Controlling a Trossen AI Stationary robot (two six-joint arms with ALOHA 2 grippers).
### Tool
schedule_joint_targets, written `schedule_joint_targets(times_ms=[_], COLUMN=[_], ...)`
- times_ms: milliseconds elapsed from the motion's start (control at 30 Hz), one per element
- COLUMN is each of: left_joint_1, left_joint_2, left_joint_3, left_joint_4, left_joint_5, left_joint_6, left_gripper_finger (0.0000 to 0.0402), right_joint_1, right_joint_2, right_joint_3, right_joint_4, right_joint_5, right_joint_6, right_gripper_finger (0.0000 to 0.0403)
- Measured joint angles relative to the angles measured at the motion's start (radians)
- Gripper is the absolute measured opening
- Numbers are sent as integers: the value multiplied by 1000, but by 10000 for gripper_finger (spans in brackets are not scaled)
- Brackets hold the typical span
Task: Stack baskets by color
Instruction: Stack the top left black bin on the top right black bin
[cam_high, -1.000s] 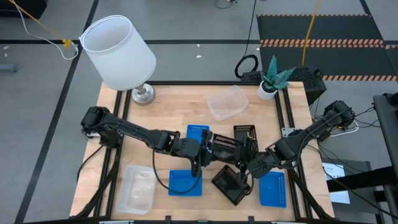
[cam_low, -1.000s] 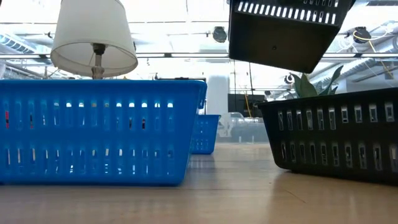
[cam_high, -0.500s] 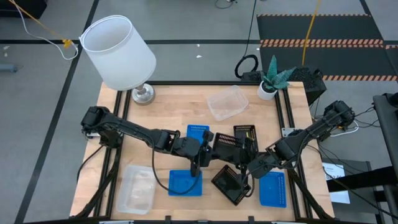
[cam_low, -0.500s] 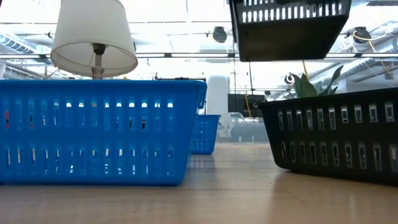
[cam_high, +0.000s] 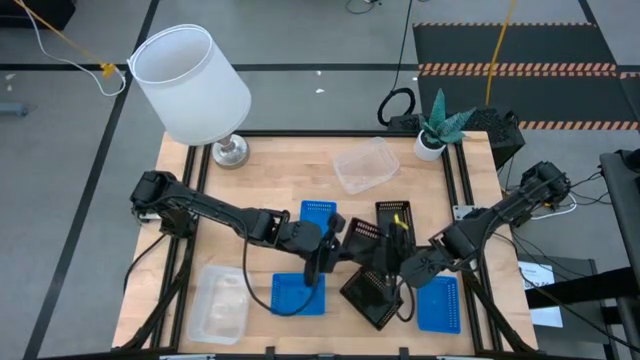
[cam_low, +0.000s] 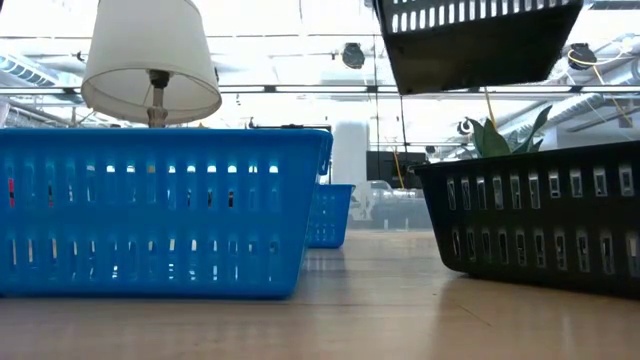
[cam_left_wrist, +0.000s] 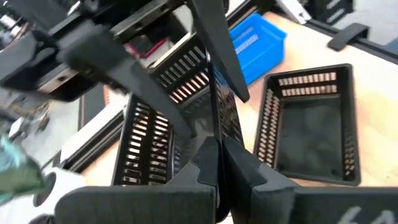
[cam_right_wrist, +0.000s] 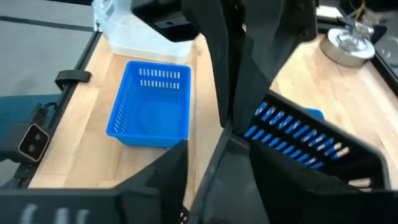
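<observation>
A black basket (cam_high: 365, 238) hangs in the air over the middle of the table and shows at the top of the low view (cam_low: 480, 40). My left gripper (cam_high: 330, 246) is shut on its left side. My right gripper (cam_high: 398, 263) stands open at the basket's right side, with a wall of the basket between its fingers (cam_right_wrist: 227, 155); I cannot tell whether they touch it. A second black basket (cam_high: 372, 297) stands on its bottom on the table just below. A third (cam_high: 392, 213) sits behind it. My left gripper pinches one thin wall of the black basket (cam_left_wrist: 213, 121) between its two fingers. The fingers come from the table's left, slanting a little downward. The basket is lifted clear of the table and tilted, its right end higher in the low view.
Blue baskets stand at the middle (cam_high: 318, 212), near middle (cam_high: 298, 293) and near right (cam_high: 438, 303). Clear baskets lie at the far middle (cam_high: 365, 165) and near left (cam_high: 222, 300). A white lamp (cam_high: 190, 75) is at the far left, a potted plant (cam_high: 440, 125) at the far right.
The lifted black basket has tipped. In the low view its right end first hung lower, then it was level, and now that end stands higher than the left. Both arms have stayed where they were.
</observation>
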Motion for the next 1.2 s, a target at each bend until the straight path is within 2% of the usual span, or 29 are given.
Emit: schedule_joint_targets(times_ms=[167, 333, 467, 767, 967, 1200], left_joint_1=[5, 10, 31, 108, 158, 202], left_joint_2=[0, 0, 0, 0, 0, 0], left_joint_3=[0, 0, 0, 0, 0, 0], left_joint_4=[12, 45, 60, 54, 32, 7], left_joint_5=[85, 172, 254, 398, 485, 537], left_joint_6=[76, 216, 268, 304, 325, 352], left_gripper_finger=[7, 7, 7, 7, 7, 7], right_joint_1=[38, 101, 180, 287, 292, 244], right_joint_2=[-27, -88, -137, -88, -28, -2], right_joint_3=[0, 0, 2, 176, 283, 311], right_joint_4=[23, 20, -13, -428, -580, -618], right_joint_5=[-2, -29, -28, -6, -80, -83], right_joint_6=[-37, -50, -46, 194, 208, 141], right_gripper_finger=[229, 251, 253, 253, 244, 219])
